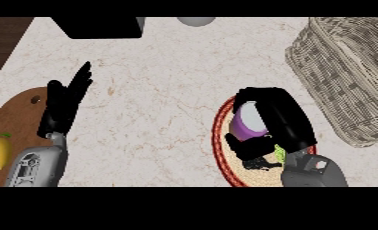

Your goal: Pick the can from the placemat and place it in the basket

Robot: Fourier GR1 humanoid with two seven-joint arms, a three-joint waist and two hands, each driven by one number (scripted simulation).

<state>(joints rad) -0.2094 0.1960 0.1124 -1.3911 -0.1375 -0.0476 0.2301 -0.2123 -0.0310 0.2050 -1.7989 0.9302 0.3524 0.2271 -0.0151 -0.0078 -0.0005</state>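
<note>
The can (249,122) sits over the placemat (224,146), tipped so its pale grey end faces up and toward the far edge of the counter (162,89); its long axis leans away from upright, running from that end down and back toward the robot. It lies inside the right hand (284,119), whose black fingers arch over its far side and right flank while the thumb closes in beneath, so the hand is wrapped round it. What shows of the can is a purple body and that lighter flat end; the rest is hidden by the hand. The placemat is round, straw-coloured with a red rim. The wicker basket (339,69) stands off to the right, apart from the hand. The left hand (66,104) rests at the left, fingers straight and pointing up, beside a wooden board (18,114).
</note>
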